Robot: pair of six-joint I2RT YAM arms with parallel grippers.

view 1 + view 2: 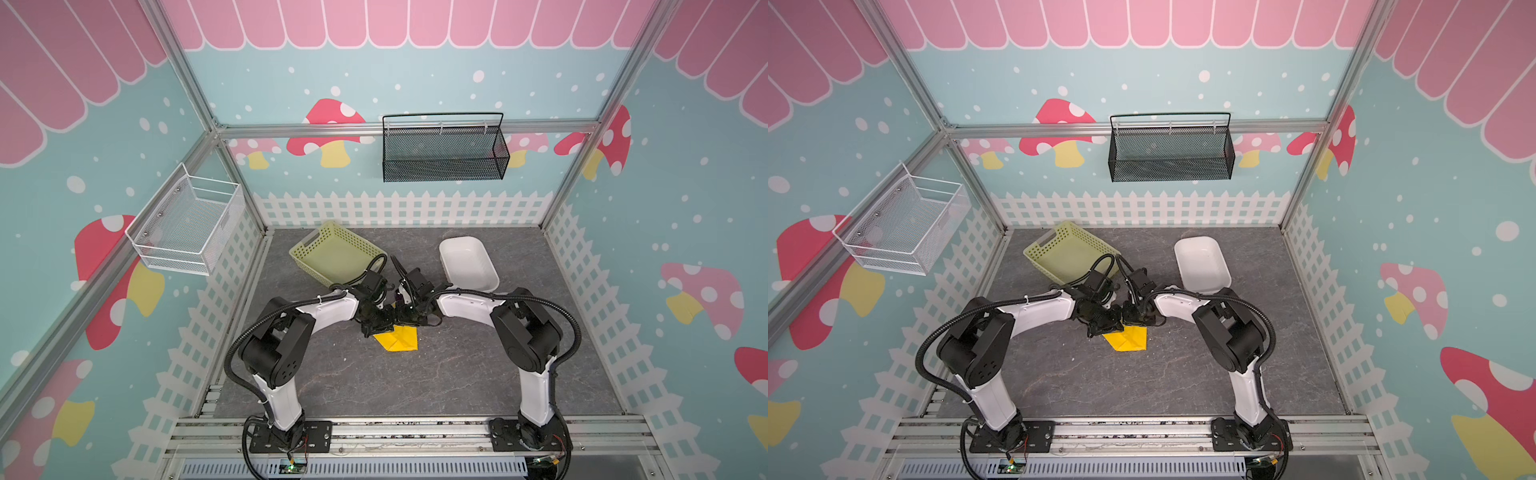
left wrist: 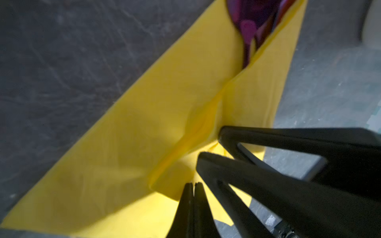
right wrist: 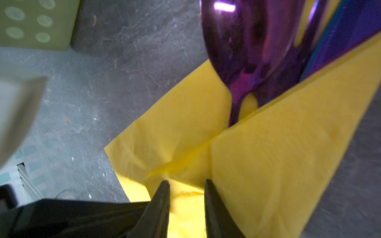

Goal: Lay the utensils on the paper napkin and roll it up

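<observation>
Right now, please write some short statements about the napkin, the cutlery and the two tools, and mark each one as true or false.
1. The paper napkin lies fully open and flat. False: a flap is folded over, across the purple spoon.
2. The bowl of the purple spoon sticks out of the napkin. True.
3. The left tool is shut. True.
4. The white dish stands on the napkin. False: it stands apart from it, further back and to the right.
5. The right tool hangs far from the napkin. False: its jaws stand apart with napkin paper between them.
</observation>
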